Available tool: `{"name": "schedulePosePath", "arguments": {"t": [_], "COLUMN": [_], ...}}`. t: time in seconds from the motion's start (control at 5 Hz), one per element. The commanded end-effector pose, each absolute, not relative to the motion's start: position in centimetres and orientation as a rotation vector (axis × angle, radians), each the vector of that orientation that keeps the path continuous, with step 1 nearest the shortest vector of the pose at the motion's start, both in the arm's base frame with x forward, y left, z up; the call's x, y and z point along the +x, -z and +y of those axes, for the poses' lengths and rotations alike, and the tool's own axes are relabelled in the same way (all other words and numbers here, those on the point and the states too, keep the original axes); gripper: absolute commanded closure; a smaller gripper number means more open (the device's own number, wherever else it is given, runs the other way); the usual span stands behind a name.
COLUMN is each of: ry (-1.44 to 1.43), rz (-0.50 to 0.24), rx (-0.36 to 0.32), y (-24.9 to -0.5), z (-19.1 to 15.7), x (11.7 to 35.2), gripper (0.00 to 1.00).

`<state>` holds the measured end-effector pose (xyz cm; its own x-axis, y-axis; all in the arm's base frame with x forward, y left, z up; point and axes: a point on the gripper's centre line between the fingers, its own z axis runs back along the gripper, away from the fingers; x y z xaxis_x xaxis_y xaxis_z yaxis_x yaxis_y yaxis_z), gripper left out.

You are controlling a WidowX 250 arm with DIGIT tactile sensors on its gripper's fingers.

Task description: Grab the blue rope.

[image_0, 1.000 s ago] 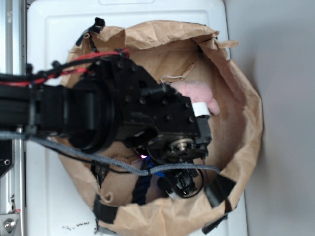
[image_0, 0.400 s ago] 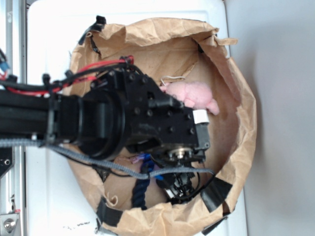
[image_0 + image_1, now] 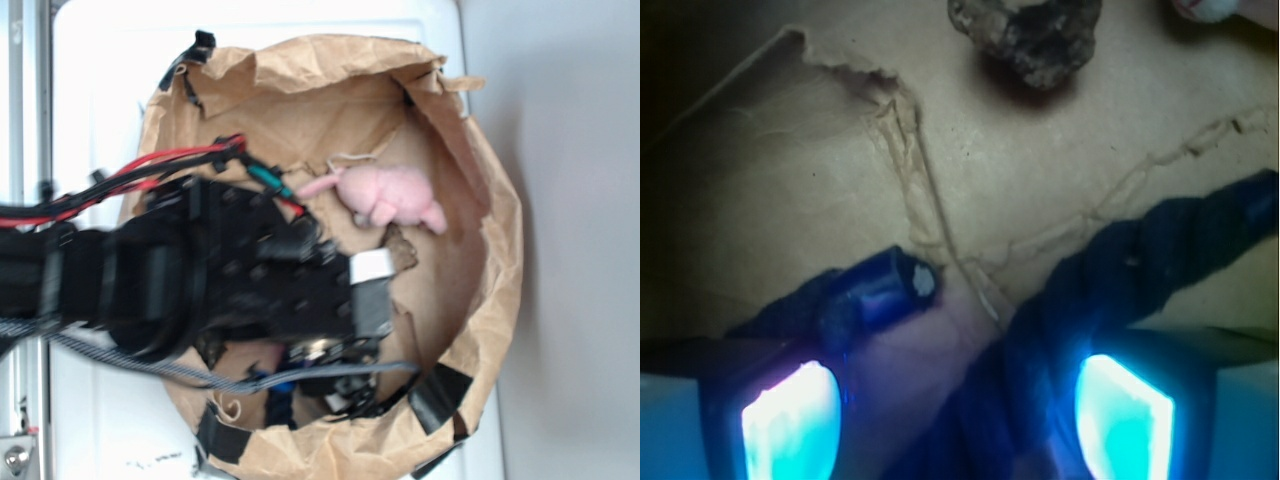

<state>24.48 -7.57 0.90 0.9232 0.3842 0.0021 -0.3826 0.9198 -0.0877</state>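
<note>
blue rope, seemingly diagonal, lower-left to upper-right

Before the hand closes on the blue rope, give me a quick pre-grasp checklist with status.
1. The hand is open, pads apart: ok.
2. The blue rope lies between the pads: ok; a strand runs up through the gap, beside one pad.
3. The rope's blunt end is near the other pad: ok.
4. The pink plush toy is clear of the hand: ok.
5. The brown lump is clear of the pads: ok.
6. Pads low enough to grip: cannot tell.
7. The grey cable is clear of the rope: cannot tell.
</note>
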Motion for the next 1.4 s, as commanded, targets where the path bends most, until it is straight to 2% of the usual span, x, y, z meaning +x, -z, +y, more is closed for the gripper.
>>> {"name": "schedulePosePath", "arguments": {"t": [0.0, 0.4, 0.6, 0.8, 1.0, 1.2], "ry": [-0.336, -0.358, -0.411, -0.483, -0.516, -0.520], "rz": [-0.003, -0.009, -0.037, -0.110, -0.128, -0.092], "rx": [-0.062, -0.062, -0.115, -0.178, -0.195, -0.236], "y": [0.1, 0.0, -3.4, -8.4, -12.0, -14.1], "z": [-8.9, -9.2, -9.2, -9.5, -9.3, -8.6], "x": [21.7, 21.5, 22.1, 20.7, 19.5, 19.2], "gripper": [1.00, 1.00, 1.00, 1.00, 1.00, 1.00]}}
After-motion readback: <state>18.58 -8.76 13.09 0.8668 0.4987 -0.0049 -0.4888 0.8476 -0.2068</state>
